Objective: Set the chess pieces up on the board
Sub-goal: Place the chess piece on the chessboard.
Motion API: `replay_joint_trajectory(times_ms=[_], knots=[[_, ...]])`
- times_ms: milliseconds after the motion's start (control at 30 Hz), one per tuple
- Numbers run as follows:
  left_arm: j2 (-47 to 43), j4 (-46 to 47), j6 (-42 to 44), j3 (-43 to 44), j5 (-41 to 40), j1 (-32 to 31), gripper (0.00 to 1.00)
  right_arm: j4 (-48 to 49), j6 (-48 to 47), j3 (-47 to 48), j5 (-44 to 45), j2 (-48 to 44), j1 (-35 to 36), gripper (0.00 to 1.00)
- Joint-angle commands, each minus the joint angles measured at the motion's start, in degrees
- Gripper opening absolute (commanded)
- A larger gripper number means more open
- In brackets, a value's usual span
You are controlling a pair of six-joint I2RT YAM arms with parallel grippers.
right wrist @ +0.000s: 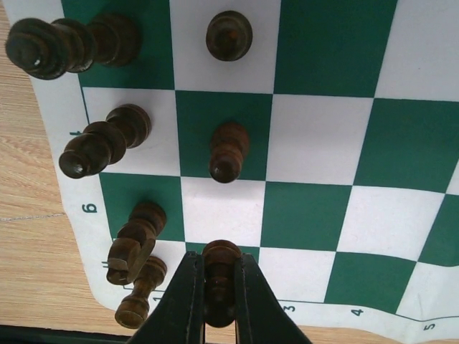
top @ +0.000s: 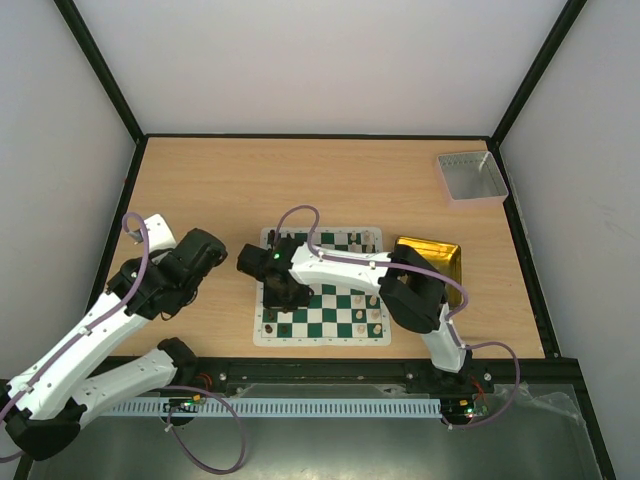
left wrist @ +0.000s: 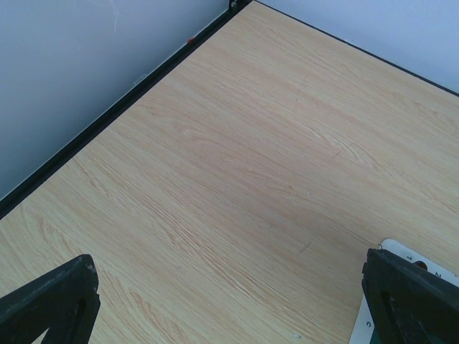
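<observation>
Nearest, at the bottom centre of the right wrist view: right gripper (right wrist: 219, 301), fingers pressed together on a dark pawn (right wrist: 219, 261), held upright at the edge row of the board (right wrist: 323, 143). Just left of it, by the white border, a dark rook (right wrist: 140, 292) and a knight (right wrist: 133, 240).

Printed on that border: "6" at the left; "3", "4" and "5" along the bottom edge. One more mark above the "6", too hidden by a piece to read.

Farther up the frame, more dark chess pieces (right wrist: 228, 150) on green and white squares: two in the middle column, taller ones down the left column.

In the left wrist view: left gripper (left wrist: 231, 297) spread wide, holding nothing, over the bare wooden table (left wrist: 237, 143). Board corner at lower right, markings too small to read.

From above: board at centre frame, translucent yellow tray (top: 440, 255) just right of it, grey tray (top: 472, 177) at the upper right.
</observation>
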Motion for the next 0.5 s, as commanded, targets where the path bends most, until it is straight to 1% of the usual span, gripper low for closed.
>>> replay_joint_trajectory(times_ms=[0, 467], knots=[[-0.33, 0.31, 0.66, 0.49, -1.34, -0.27, 0.99, -1.06, -0.95, -0.40, 0.03, 1.76, -0.18, 0.02], [-0.10, 2.05, 2.82, -0.09, -0.15, -0.35, 0.99, 0.04, -1.80, -0.83, -0.88, 2.98, -0.30, 0.03]])
